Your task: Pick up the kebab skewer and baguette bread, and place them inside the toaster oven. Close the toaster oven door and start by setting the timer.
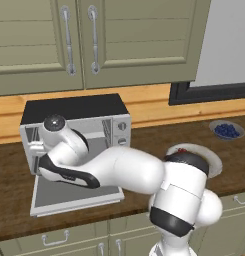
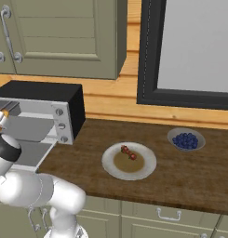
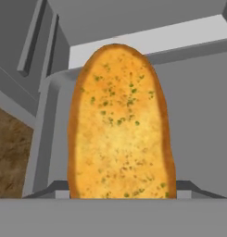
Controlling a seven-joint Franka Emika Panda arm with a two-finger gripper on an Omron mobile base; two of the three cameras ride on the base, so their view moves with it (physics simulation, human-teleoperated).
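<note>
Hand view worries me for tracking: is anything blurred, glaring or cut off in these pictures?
Hand view: the baguette bread is sharp and evenly lit, without glare, its lower end cut off at the bottom. Left base view: the arm covers part of the open toaster oven. Right base view: the kebab skewer is small but clear.

I can't read any text, label, brand, number or sign from here. The toaster oven (image 1: 76, 131) has round knobs on its front panel, but I make out no markings or dial figures beside them in either base view. The toaster oven door (image 1: 74, 192) is plain grey glass in a silver frame, with no lettering. The baguette bread (image 3: 118, 127) in the hand view carries only green flecks on its crust, no print. The cabinet fronts and the dark-framed panel on the wall are blank as well.
</note>
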